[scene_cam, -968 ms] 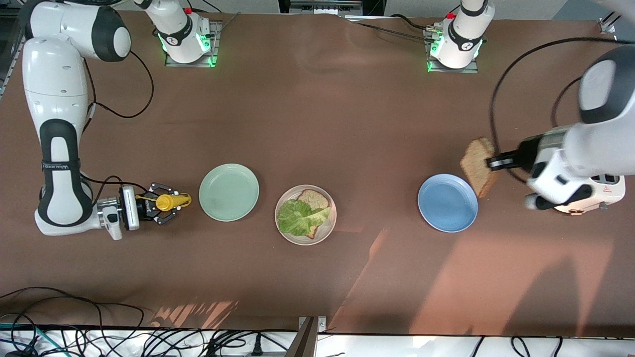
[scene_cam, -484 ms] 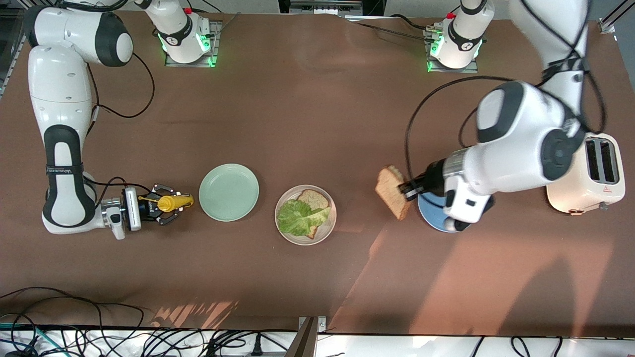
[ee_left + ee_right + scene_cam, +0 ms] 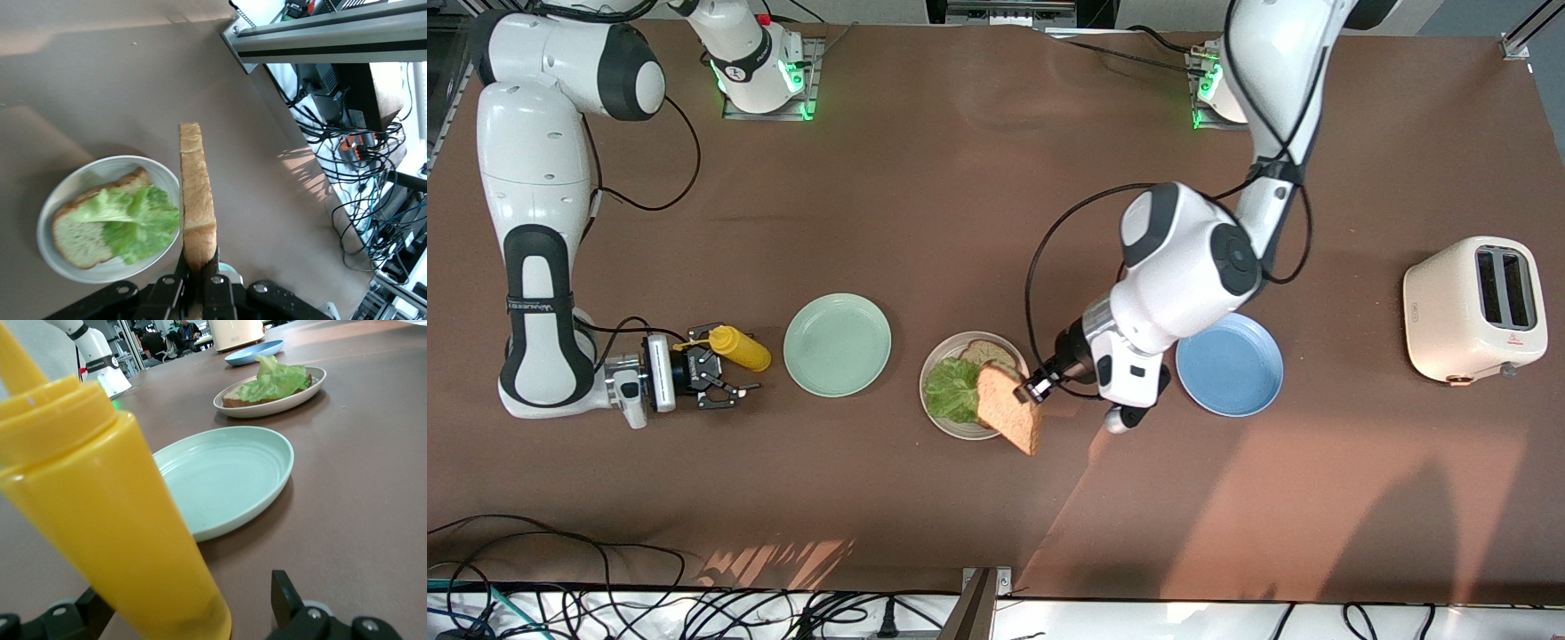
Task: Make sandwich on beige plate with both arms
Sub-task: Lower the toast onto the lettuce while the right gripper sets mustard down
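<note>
The left arm bends down, its pincer (image 3: pixel 1037 388) pinching a toast slice (image 3: pixel 1011 418) edge-up over the beige plate (image 3: pixel 934 409); the right pincer (image 3: pixel 725 382) looks spread beside the yellow bottle (image 3: pixel 738 348).

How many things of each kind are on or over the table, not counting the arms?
Plates: 3 (beige plate, mint-green plate, blue plate)
Toast slices: 2 (lower slice, held slice)
Lettuce leaf: 1
Yellow squeeze bottle: 1
Toaster: 1
Total: 8

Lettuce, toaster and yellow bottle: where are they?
lettuce (image 3: pixel 953 391), front view, middle of the leaf.
toaster (image 3: pixel 1449 322), front view, its pale side.
yellow bottle (image 3: pixel 740 349), front view, its body.
</note>
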You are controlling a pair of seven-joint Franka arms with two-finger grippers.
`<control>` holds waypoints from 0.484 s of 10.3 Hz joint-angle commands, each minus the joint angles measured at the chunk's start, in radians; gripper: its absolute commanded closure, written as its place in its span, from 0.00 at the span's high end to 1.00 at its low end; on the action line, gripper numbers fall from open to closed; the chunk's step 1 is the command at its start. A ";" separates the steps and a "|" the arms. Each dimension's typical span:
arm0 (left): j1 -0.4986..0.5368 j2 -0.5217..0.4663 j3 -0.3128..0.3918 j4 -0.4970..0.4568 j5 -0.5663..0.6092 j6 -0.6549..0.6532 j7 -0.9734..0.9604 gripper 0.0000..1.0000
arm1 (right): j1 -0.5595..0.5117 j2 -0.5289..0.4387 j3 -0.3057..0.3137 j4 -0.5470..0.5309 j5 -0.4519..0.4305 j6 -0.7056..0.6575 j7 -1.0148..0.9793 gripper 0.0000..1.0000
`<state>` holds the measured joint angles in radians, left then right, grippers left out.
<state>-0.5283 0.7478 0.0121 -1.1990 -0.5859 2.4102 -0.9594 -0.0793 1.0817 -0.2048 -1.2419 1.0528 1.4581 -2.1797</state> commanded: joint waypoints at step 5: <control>-0.081 0.073 0.006 0.001 -0.055 0.130 0.008 0.00 | 0.004 -0.041 -0.102 0.024 -0.080 -0.018 -0.084 1.00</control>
<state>-0.5997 0.8209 0.0113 -1.1994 -0.6027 2.5328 -0.9595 -0.0782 1.0782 -0.2960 -1.2288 1.0286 1.4518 -2.2540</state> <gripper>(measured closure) 0.907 0.000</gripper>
